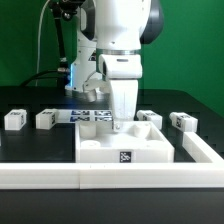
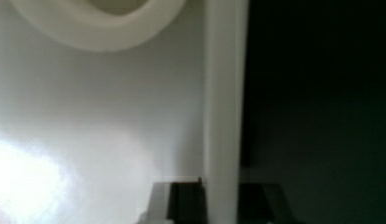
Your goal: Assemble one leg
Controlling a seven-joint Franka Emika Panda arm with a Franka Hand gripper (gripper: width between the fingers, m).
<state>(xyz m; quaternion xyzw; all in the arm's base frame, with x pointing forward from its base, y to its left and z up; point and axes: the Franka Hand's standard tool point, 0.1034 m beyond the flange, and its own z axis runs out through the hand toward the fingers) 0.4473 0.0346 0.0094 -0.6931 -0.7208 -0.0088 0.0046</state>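
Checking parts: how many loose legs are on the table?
4 legs: two at the exterior view's left, two at its right. The arm may hide others.

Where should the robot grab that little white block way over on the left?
Best to take the leg at the exterior view's far left by its two opposite side faces, coming straight down from above. It lies low on the black table, so a sideways approach would likely scrape. A bare gap separates it from the next leg, and nothing covers its top.
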